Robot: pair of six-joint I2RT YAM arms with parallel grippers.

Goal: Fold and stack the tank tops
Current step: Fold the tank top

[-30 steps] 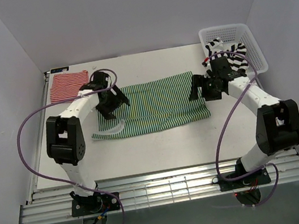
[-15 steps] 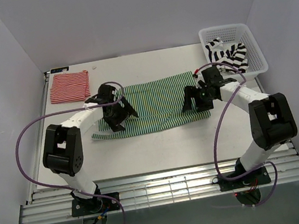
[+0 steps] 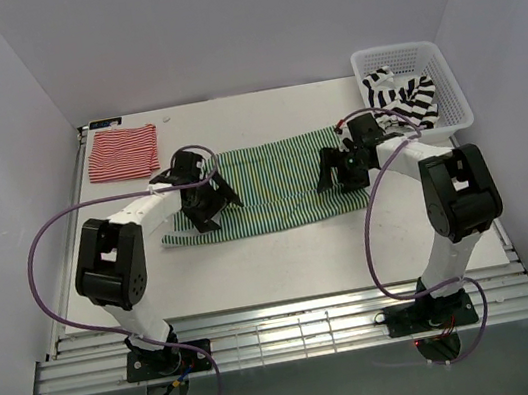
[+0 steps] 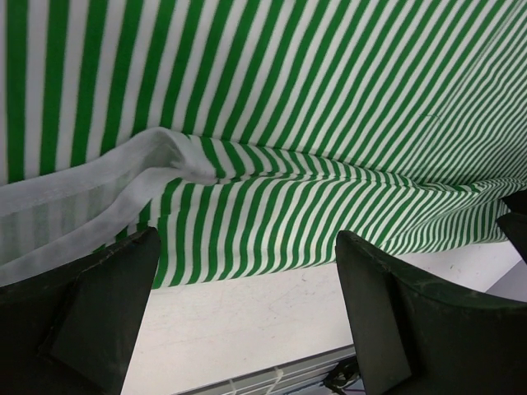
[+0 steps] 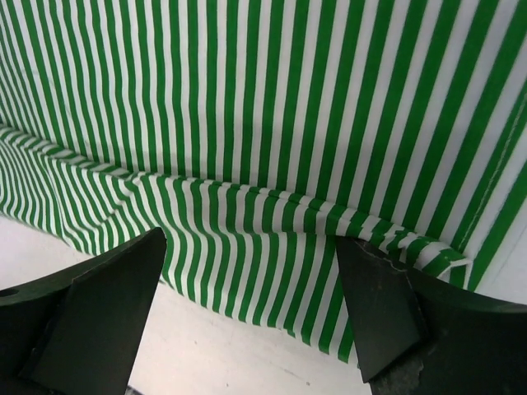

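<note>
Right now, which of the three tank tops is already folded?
The red-and-white tank top, a flat rectangle at the far left corner. The green-and-white one lies spread mid-table; the black-and-white one sits crumpled in the basket.

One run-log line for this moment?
left gripper: open, above green-and-white top, left end | right gripper: open, above right end | red-and-white top: folded, far left | black-and-white top: in basket

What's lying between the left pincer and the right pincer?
The green-and-white tank top, spread out, fills the stretch from left pincer to right pincer, clearest in the top view.
</note>
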